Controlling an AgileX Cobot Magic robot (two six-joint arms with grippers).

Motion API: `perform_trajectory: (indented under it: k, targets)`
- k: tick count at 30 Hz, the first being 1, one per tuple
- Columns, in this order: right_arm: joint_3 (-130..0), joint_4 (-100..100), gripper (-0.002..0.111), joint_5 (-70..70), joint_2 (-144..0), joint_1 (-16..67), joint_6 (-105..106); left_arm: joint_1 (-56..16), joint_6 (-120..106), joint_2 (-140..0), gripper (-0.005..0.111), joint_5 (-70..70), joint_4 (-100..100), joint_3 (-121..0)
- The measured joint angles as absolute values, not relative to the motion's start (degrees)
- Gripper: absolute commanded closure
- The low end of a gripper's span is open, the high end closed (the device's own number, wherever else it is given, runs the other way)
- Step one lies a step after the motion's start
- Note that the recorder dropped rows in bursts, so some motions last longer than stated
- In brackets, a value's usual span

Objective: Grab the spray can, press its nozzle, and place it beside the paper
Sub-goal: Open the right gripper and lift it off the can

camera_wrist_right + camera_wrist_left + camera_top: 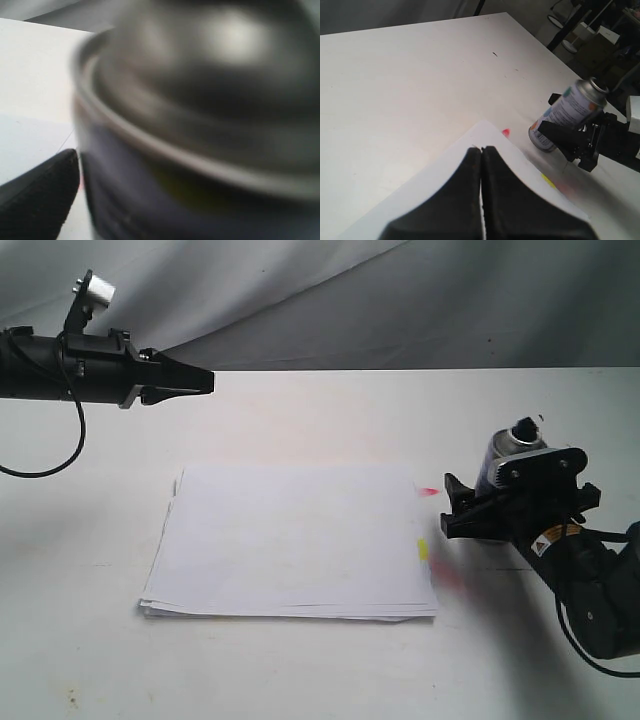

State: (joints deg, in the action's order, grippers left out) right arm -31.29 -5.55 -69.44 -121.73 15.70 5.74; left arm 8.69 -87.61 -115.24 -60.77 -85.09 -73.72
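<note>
The spray can [505,452] stands on the table just right of the paper [290,540], its silver dome and black nozzle [523,430] on top. My right gripper [452,508] reaches around it from the right, open around its body. In the right wrist view the blurred can [200,125] fills the frame, with one black finger [40,195] against its side and the other hidden. The left wrist view shows the can [567,112] leaning in those jaws. My left gripper [208,380] hangs shut and holding nothing, high over the table's back left, its tips [481,150] above the paper [445,175].
A yellow mark [423,549] and a pink-red mark [430,491] sit at the paper's right edge, with a faint pink stain on the table [452,580]. Grey cloth hangs behind the white table [330,420]. Stands and cables crowd the floor beyond its edge [580,30].
</note>
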Motion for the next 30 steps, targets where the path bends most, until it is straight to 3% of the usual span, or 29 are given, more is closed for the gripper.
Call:
perform_trajectory:
  k: [18,30]
  targets:
    - [-31.3,-5.5,0.021,-69.3,-120.6,15.7,5.9,8.7,-87.6,-115.2,0.107,-60.8,-85.1,-73.7]
    - [-24.5,-5.5,0.021,-69.3,-102.1,15.7,5.9,8.7,-87.6,-115.2,0.107,-60.8,-85.1,-73.7]
